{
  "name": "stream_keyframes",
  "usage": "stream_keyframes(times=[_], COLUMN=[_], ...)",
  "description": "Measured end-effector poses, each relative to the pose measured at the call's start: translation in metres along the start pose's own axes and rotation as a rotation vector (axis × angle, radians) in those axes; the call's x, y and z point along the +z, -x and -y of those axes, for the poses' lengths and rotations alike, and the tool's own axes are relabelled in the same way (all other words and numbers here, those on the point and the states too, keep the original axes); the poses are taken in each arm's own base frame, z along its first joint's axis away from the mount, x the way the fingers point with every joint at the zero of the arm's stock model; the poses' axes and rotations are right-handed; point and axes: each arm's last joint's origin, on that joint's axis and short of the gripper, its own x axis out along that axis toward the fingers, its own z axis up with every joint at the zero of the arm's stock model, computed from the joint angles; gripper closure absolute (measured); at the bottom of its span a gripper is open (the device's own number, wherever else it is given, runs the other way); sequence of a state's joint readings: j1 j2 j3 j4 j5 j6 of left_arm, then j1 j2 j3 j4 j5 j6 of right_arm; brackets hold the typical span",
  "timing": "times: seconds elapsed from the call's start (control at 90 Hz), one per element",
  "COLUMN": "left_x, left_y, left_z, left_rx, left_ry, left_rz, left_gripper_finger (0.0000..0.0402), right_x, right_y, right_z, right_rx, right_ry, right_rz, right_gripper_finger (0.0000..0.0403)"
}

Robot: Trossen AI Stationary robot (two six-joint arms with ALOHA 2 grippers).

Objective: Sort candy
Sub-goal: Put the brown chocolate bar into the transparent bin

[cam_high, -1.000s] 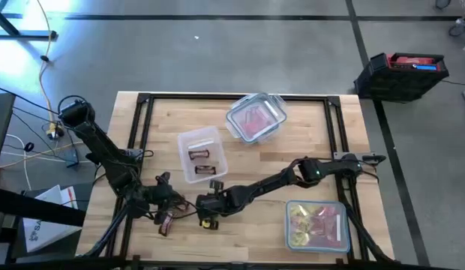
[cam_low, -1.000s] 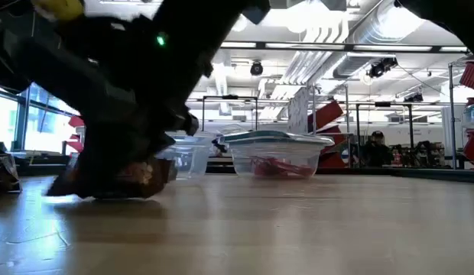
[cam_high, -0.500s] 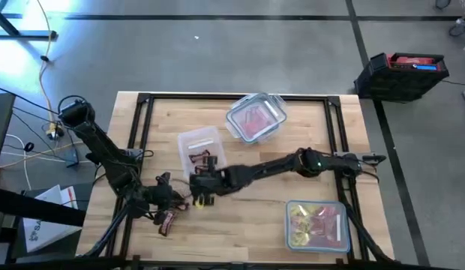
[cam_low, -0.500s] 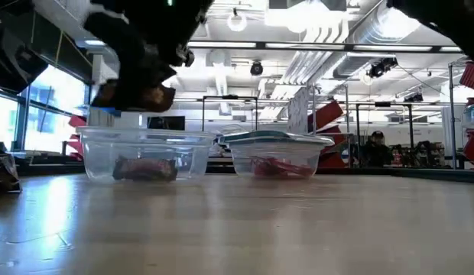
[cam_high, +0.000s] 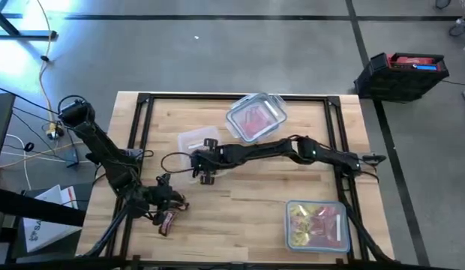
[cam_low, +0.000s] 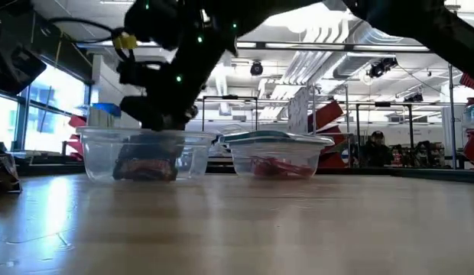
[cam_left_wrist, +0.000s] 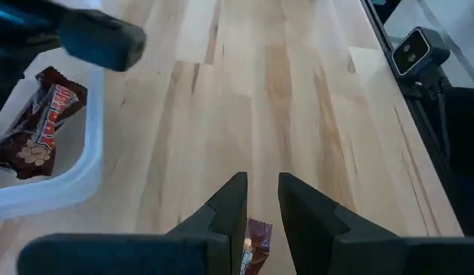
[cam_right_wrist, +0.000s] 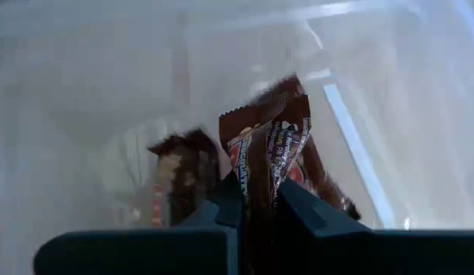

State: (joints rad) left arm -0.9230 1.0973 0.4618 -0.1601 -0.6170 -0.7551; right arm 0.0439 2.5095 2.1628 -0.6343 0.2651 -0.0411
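My right gripper hangs over the open clear container at mid-table, shut on a dark brown mini bar. More brown bars lie on the container's floor beneath it. Near the table's front left, my left gripper is partly open above another brown candy. My right gripper pinches the brown bar's lower end between its two fingers, and the rest of the wrapper sticks out past the fingertips. The bar is clear of the container's floor, above the other bars. The brown candy under my left gripper lies on the table, seen through the gap between the two fingers. Only one end of the wrapper shows; the fingers hide the rest.
A lidded container with red packets stands at the far middle. A lidded container with yellow and pink packets stands at the near right. Bare wood lies between them. A black metal frame runs around the table's edges.
My right gripper has lifted the brown bar off the table near the front edge. It has carried it toward the far edge, over the clear container, and has come down to the container's rim, still shut on the bar.
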Motion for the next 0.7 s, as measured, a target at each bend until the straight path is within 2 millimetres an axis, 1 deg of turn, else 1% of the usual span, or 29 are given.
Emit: stream_keyframes(times=[0.1,0.2,0.278,0.356,0.444,0.511,0.611,0.7], left_x=[0.000,0.000,0.000,-0.001,-0.001,-0.002,-0.004,-0.011], left_y=[0.000,0.000,0.000,0.000,0.000,0.000,0.000,0.001], left_z=[0.000,0.000,0.000,0.001,0.000,0.000,-0.003,-0.009], left_rx=[-0.003,-0.003,-0.007,-0.021,-0.019,-0.014,0.008,0.061], left_ry=[0.000,0.001,0.012,0.017,0.006,-0.007,-0.016,0.000], left_rz=[-0.003,-0.003,-0.007,-0.021,-0.027,-0.031,-0.059,-0.121], left_gripper_finger=[0.0342,0.0342,0.0342,0.0342,0.0342,0.0342,0.0342,0.0341], right_x=[-0.003,-0.006,-0.005,-0.002,0.008,0.020,0.031,0.031], right_y=[-0.006,-0.008,-0.008,-0.003,0.013,0.031,0.060,0.079], right_z=[0.005,0.006,0.007,0.007,0.002,-0.007,-0.031,-0.057], right_rx=[0.046,0.068,0.051,0.047,0.041,0.032,0.039,0.045], right_ry=[-0.031,-0.039,-0.050,-0.057,-0.067,-0.048,0.011,0.027], right_rz=[-0.001,-0.008,-0.007,-0.010,0.005,0.036,0.047,0.057], right_gripper_finger=[0.0362,0.0328,0.0299,0.0276,0.0262,0.0259,0.0260,0.0262])
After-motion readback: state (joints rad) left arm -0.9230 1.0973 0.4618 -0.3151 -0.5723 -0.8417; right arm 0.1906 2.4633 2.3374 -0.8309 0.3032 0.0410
